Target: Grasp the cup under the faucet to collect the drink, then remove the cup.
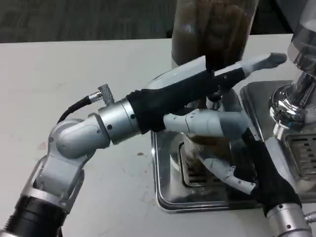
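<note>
Cup (pixel 205 143) sits at frame centre on the steel tray (pixel 165 192), under the dispenser (pixel 215 29) with its brown drink, mostly hidden behind both hands. Your right hand (pixel 237 148) comes up from the lower right and its fingers stand wide open around the cup's sides, not clamped on it. Your left hand (pixel 207 84) reaches in from the left across the cup's top, fingers stretched flat toward the upper right at the faucet; you cannot tell whether it presses anything. Second dispenser (pixel 296 89) stands at the right edge.
</note>
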You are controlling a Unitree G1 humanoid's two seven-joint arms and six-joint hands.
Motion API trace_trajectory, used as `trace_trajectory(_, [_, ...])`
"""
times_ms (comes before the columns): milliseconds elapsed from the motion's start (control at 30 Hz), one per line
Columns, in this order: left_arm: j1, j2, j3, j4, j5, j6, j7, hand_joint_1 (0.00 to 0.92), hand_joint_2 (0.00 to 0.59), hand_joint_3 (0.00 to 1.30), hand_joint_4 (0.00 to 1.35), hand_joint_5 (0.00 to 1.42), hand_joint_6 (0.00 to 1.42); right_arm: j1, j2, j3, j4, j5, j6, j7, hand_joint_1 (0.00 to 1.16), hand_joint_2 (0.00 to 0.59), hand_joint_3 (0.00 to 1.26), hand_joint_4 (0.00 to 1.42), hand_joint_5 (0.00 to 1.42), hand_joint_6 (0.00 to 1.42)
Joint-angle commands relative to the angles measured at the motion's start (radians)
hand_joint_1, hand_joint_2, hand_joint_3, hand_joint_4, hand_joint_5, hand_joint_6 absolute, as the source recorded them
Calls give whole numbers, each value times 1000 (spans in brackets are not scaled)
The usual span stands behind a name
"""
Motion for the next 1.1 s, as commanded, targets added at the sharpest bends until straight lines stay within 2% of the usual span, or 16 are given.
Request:
trace_trajectory(33, [4, 17, -7, 7, 20, 21, -11, 0, 38, 0, 0, 0, 0, -17, 11, -3, 24, 21, -24, 11, 624, 221, 0, 0, 0, 0])
trace_trajectory(367, [3, 17, 10, -5, 12, 29, 11, 0, 42, 0, 0, 0, 0, -25, 18, -3, 34, 25, -33, 13, 622, 224, 0, 0, 0, 0])
trace_trajectory(567, [3, -9, 72, -20, -30, -5, 63, 0, 52, 0, 0, 0, 0, -28, 27, -7, 45, 27, -38, 12, 619, 228, 0, 0, 0, 0])
trace_trajectory(767, [-36, -45, 130, -32, -153, 10, 44, 0, 56, 0, 0, 0, 0, -28, 31, -10, 48, 26, -40, 11, 617, 230, 0, 0, 0, 0])
trace_trajectory(1100, [-15, -51, 150, -129, -271, 57, 3, 0, 58, 0, 0, 0, 0, -33, 32, -12, 54, 27, -43, 11, 610, 242, 0, 0, 0, 0])
